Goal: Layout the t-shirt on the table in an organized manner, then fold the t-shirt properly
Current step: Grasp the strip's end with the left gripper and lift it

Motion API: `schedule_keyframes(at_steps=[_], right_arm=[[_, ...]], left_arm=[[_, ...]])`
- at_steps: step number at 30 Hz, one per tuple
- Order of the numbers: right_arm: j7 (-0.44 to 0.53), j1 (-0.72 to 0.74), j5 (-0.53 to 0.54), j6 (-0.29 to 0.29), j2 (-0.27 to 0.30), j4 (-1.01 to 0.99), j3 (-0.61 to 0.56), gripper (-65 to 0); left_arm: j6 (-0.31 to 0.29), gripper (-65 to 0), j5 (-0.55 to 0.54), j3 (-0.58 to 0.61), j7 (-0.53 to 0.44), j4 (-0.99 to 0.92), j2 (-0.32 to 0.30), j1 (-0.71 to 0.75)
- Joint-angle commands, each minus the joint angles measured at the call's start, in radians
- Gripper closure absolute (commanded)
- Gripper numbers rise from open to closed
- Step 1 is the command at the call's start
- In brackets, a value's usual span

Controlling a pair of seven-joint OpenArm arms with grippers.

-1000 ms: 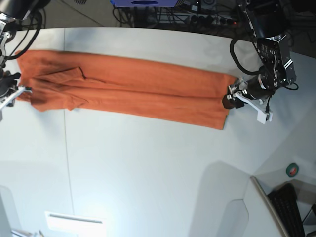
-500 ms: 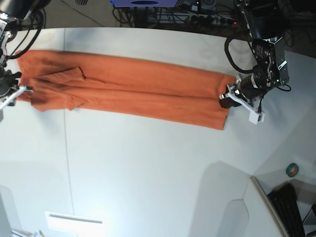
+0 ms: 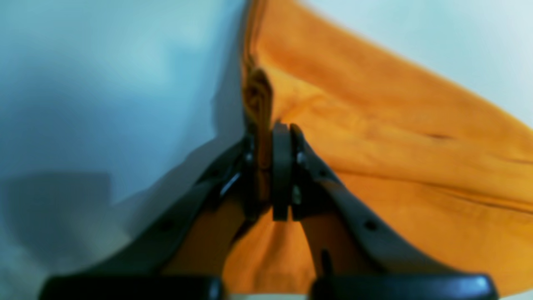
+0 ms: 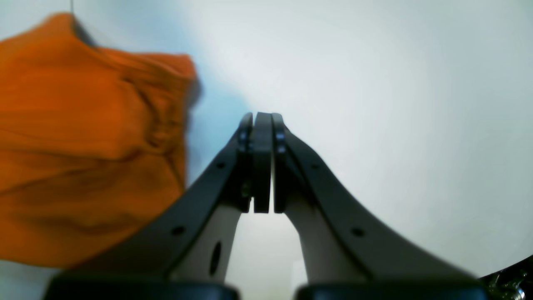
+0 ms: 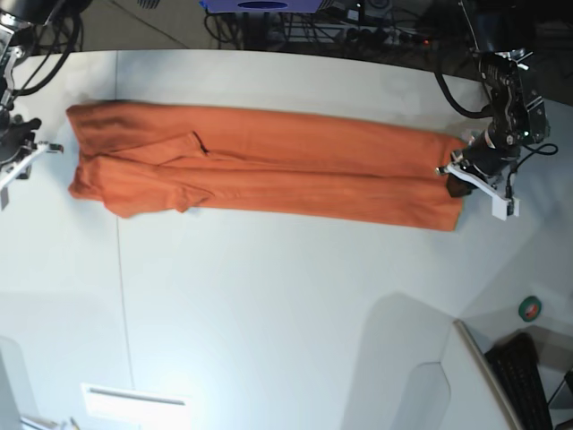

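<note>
Cloth soft, light and limp, t-shirt [image 5: 269,170] stretched long across worktop [image 5: 286,296], hem pinched in left fingers [image 3: 283,166], right fingers [image 4: 262,162] pressed together empty beside probably the collar end.

The near half of the table [image 5: 269,313] lies bare, open for passing. Across the far part stretches the t-shirt [image 5: 269,170], left to right. A grey side surface [image 5: 483,385] blocks the near right corner.
</note>
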Motion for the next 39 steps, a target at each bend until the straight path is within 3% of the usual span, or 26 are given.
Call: schedule_keyframes(at_steps=[1,4,8,15,23,39], right_arm=[[0.020,0.011,0.004,0.000,0.016,0.019,0.004,0.0],[0.020,0.011,0.004,0.000,0.016,0.019,0.004,0.0],[0.020,0.011,0.004,0.000,0.016,0.021,0.004,0.0],[0.020,0.011,0.004,0.000,0.016,0.023,0.004,0.0],[0.020,0.011,0.006,0.000,0.016,0.023,0.004,0.0],[0.020,0.011,0.006,0.000,0.016,0.023,0.005,0.0]], left_arm=[[0.018,0.0,-0.022,0.004,-0.022,0.080,-0.009,0.000],[0.081,0.0,-0.022,0.022,-0.017,0.265,-0.002,0.066],[0.102,0.0,-0.020,0.170,-0.017,0.434,-0.006,0.144],[0.234,0.0,-0.020,0.475,-0.023,0.405,0.000,0.127],[0.245,0.0,-0.022,0.670,-0.022,0.287,0.035,0.020],[0.245,0.0,-0.022,0.716,-0.019,0.222,0.117,-0.029]])
